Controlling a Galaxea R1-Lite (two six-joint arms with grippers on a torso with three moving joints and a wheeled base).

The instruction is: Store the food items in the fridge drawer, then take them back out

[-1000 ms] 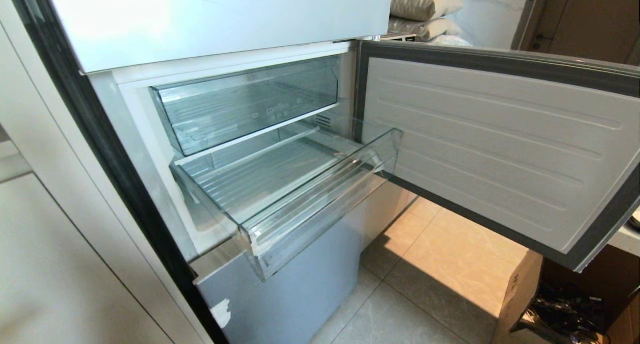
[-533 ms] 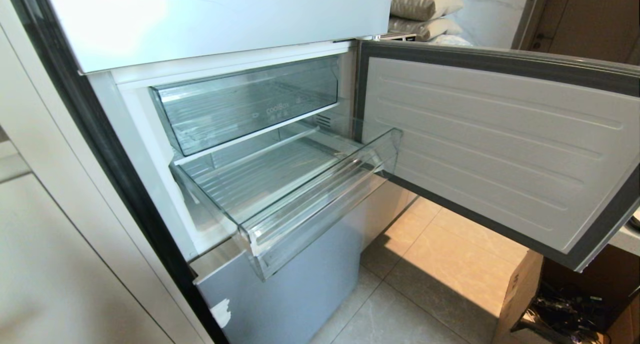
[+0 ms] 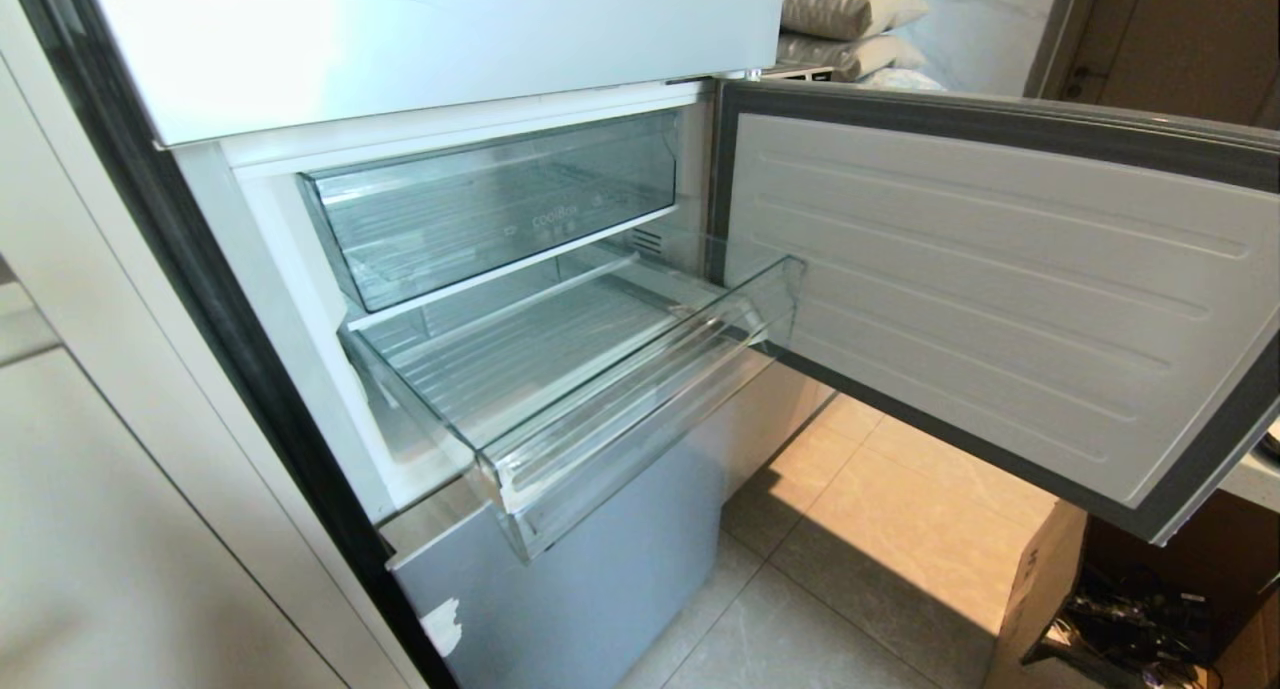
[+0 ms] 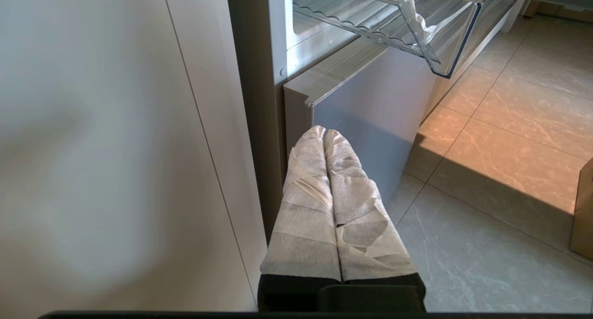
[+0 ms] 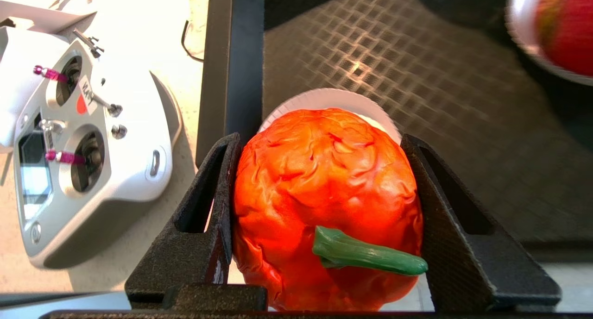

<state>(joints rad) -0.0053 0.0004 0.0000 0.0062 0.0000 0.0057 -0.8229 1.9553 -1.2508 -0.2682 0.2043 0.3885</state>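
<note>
The left gripper (image 4: 324, 136) hangs low beside the fridge, its taped fingers (image 4: 305, 194) pressed together on nothing. In the head view the fridge drawer (image 3: 560, 389) stands pulled out at centre, the open door (image 3: 1000, 289) at three o'clock. The right gripper (image 5: 324, 208) clamps an orange-red food item (image 5: 324, 194) with a green stem (image 5: 366, 254); a second red piece (image 5: 565, 27) lies at one o'clock, a white remote controller (image 5: 88, 161) at nine.

Head view: high, looking down at fridge drawer (image 3: 600, 409). Left wrist: low beside fridge, shares drawer corner. Right wrist: elsewhere, close over counter (image 5: 139, 13).
</note>
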